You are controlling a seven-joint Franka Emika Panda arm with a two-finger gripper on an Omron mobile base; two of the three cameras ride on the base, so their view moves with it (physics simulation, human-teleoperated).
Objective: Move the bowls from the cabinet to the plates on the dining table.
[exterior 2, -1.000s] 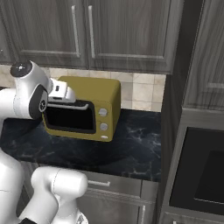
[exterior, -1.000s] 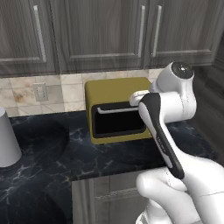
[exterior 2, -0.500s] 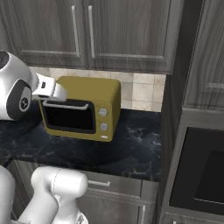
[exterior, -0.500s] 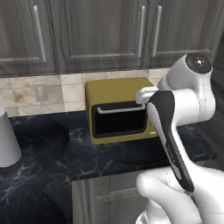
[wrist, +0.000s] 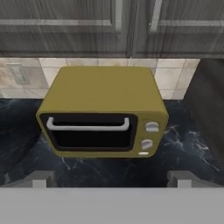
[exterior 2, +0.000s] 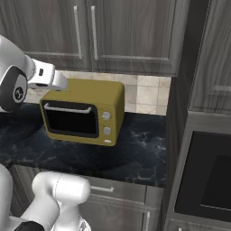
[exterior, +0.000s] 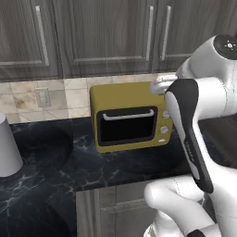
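The cabinet (exterior: 106, 37) (exterior 2: 131, 31) (wrist: 65, 26) is the dark wood-grain wall unit over the counter, with long vertical silver bar handles (exterior: 149, 27). Its doors are shut, so the bowls are hidden. The plates and the dining table are out of view. My gripper (wrist: 110, 179) is open, its two fingertips (wrist: 39, 177) standing wide apart with nothing between them. It hovers in front of the counter, level with the top of a yellow toaster oven and below the cabinet doors. My white arm bends up at the right of the left base view.
A yellow toaster oven (exterior: 129, 118) (exterior 2: 83, 113) (wrist: 103, 111) with a white door handle stands on the black marble counter (exterior: 60, 166) under the cabinet. A pale cylinder (exterior: 7, 148) sits far left. A tall dark unit with a built-in oven (exterior 2: 207, 180) closes the right side.
My arm has lifted and swung its elbow outward, toward the right in the left base view. The hand now sits higher by the toaster oven's top. The gripper stays open.
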